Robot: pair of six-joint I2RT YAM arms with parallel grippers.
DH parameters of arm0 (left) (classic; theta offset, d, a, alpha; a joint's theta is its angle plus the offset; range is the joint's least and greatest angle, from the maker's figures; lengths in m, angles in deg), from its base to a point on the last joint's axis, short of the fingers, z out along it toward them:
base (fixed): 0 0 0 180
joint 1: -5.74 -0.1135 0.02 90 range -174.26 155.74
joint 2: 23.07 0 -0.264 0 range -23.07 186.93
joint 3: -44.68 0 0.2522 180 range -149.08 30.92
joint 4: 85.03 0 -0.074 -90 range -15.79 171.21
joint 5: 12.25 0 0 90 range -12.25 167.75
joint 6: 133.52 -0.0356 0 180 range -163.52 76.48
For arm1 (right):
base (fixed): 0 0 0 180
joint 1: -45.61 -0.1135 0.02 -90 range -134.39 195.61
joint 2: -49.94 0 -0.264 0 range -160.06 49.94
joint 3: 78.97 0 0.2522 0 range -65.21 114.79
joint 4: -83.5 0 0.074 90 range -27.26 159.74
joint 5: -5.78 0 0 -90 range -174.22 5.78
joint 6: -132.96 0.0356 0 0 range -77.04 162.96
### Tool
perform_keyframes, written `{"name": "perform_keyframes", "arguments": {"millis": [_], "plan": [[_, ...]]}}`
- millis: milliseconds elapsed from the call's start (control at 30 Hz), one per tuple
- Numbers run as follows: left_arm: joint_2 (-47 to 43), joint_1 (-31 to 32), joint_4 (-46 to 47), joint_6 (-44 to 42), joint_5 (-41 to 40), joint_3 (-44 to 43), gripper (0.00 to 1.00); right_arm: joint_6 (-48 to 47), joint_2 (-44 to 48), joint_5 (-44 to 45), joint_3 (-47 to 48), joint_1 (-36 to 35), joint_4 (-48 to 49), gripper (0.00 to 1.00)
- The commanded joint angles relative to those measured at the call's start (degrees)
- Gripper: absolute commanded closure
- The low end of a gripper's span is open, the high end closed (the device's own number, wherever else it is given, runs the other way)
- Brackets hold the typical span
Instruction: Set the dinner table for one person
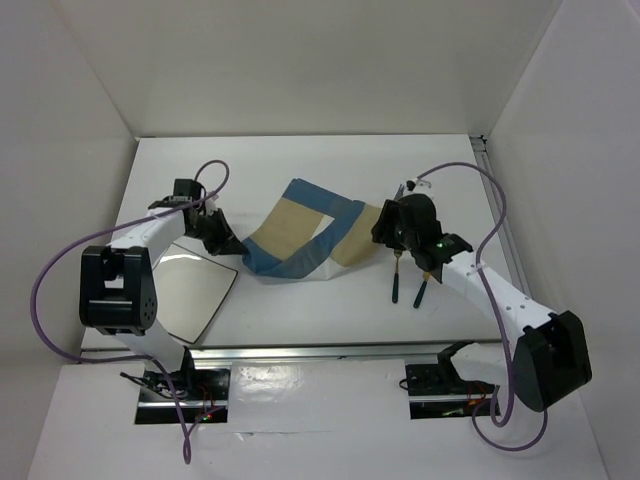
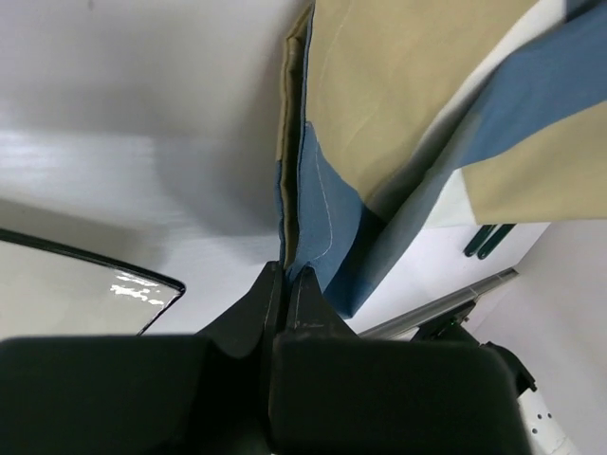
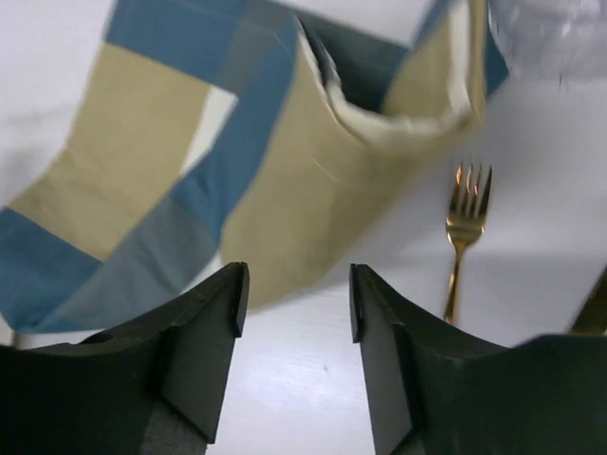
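Observation:
The white dinner table carries a blue-and-tan placemat, rumpled and partly folded over itself at the middle. My left gripper is shut on the placemat's left edge; in the left wrist view the cloth runs up from between the closed fingertips. My right gripper hovers at the placemat's right end. Its jaws are open with nothing between them, just short of the cloth, which sags beyond the gripper.
A white square plate lies at the near left, its dark rim in the left wrist view. A gold fork and a second utensil, both with dark handles, lie right of the placemat. A metal rail lines the near edge.

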Motion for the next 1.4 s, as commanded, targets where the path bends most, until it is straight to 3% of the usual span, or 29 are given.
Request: {"name": "perform_keyframes", "arguments": {"millis": [0,200,433,567,667,867,1100,1367], "plan": [[0.0,0.0,1.9,-1.6,0.3,-4.2,1.00,-2.1,0.1,2.5,6.9,0.5,1.0,0.43],[0.6,0.0,1.4,-1.6,0.8,-5.6,1.00,-5.9,-17.1,0.4,24.9,-0.3,-8.6,0.47],[0.1,0.0,1.9,-1.6,0.8,-5.6,1.00,-12.4,-43.9,3.2,53.6,-0.3,-22.1,0.30],[0.1,0.0,1.4,-1.6,0.8,-5.1,1.00,-14.4,-58.5,1.0,70.4,0.3,-29.5,0.30],[-0.4,0.0,1.4,-1.6,0.8,-5.1,1.00,-16.2,-64.9,0.4,75.4,1.3,-32.1,0.28],[-0.4,0.0,0.2,-1.6,0.3,-6.2,1.00,-16.7,-63.7,-0.2,68.8,2.4,-30.1,0.16],[0.6,0.0,0.2,-1.6,-0.2,-6.7,1.00,-16.7,-56.7,-0.2,58.2,2.9,-25.3,0.16],[0.6,0.0,-0.4,-1.6,-1.9,-7.9,1.00,-17.3,-51.5,-2.0,53.9,4.6,-25.2,0.14]]}}
